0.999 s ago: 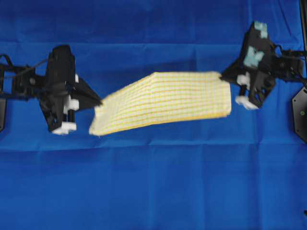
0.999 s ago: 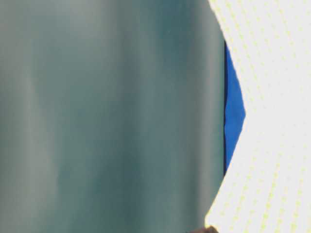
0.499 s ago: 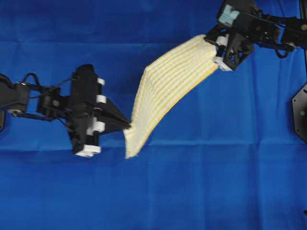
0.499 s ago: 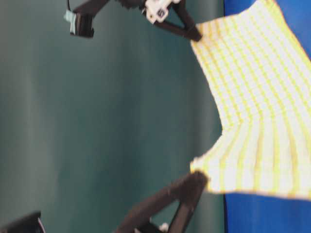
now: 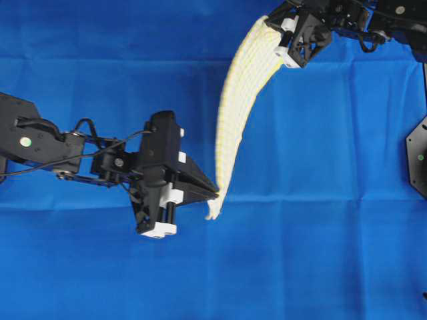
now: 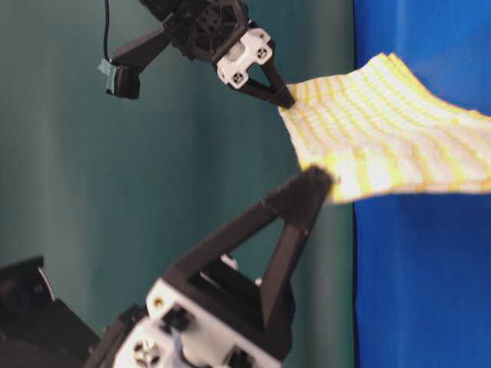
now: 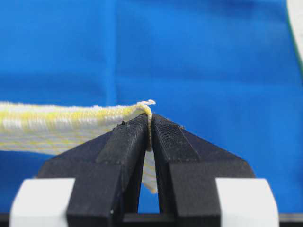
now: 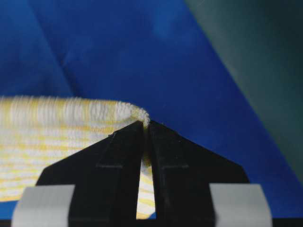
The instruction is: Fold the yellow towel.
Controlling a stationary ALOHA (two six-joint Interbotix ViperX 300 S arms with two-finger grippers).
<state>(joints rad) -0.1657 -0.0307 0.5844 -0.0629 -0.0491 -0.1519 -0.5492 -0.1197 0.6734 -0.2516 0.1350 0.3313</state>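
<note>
Both pairs of fingers are clamped hard on cloth. In the left wrist view the black fingertips (image 7: 149, 130) of the left gripper (image 5: 215, 194) meet with a thin fold of the yellow towel (image 5: 237, 107) pinched between them, a frayed corner poking just above the tips. In the right wrist view the right gripper (image 5: 275, 28) bites an upper corner in the same way, the hemmed edge curling over its closed tips.

Between the two grips the towel hangs clear of the blue table cloth (image 5: 320, 253), stretched as a narrow curved band from the top of the overhead view, near the right gripper, down to the left gripper near the middle. The table-level view shows it lifted in the air, both layers draped away from the two pinch points.

A second ago the towel spanned side to side between the arms, lying broad and nearly level. Since then the right arm (image 5: 373, 17) has swung its corner away toward the far edge of the overhead view and the left arm (image 5: 60, 150) has carried its corner inward toward the centre, so the cloth now runs far to near and shows almost edge-on from above.

My reading is that the already doubled towel is being turned in the air to line it up for laying down and a further fold. Neither grip shows slippage, though the left one holds only the very corner, which looks like the weaker hold.
</note>
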